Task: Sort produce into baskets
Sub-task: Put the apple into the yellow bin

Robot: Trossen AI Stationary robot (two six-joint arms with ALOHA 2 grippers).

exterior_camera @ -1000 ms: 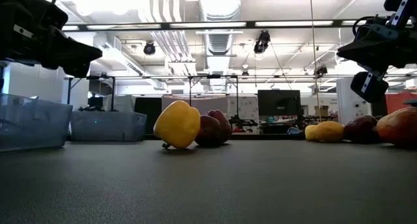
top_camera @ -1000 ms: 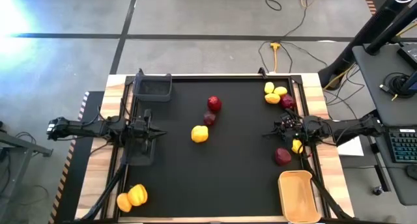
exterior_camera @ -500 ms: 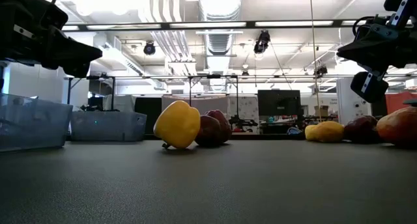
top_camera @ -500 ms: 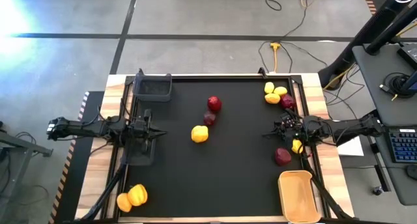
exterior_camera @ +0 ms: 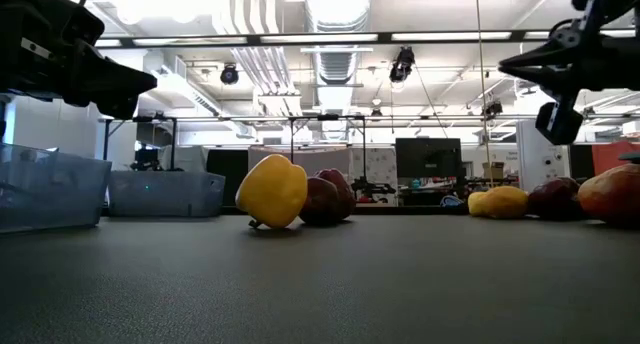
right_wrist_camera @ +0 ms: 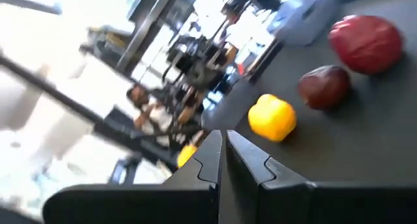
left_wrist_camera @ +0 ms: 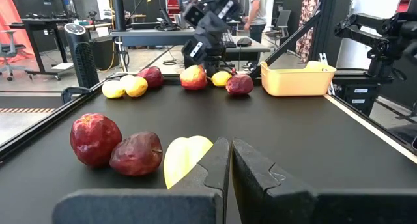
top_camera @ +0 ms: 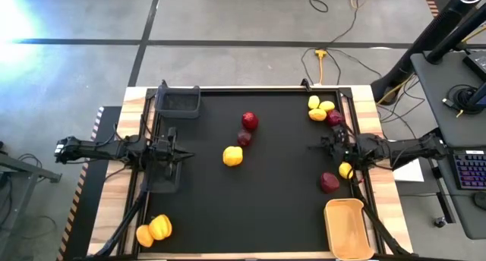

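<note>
**Where are your fingers, left to right?**

My left fingers [left_wrist_camera: 215, 165] are pressed closed on nothing. They wait at the worktop's left edge, beside a dark bin [top_camera: 168, 183]. My right fingers [right_wrist_camera: 251, 168] are also closed and empty, raised near the right edge.

**And the produce?**

A yellow pepper [top_camera: 233, 156] and two red apples [top_camera: 249, 121] lie mid-worktop. A yellow piece [top_camera: 345, 170] and a dark red fruit [top_camera: 329, 183] sit by the right edge, just beside my right arm. The tan tray [top_camera: 348, 229] is at the near right corner.

**How should you proceed?**

I judge that I am choosing a piece. I should open my right fingers wide first, then come down straight over one fruit, well apart from its neighbour, and close gently so that it cannot roll.
</note>
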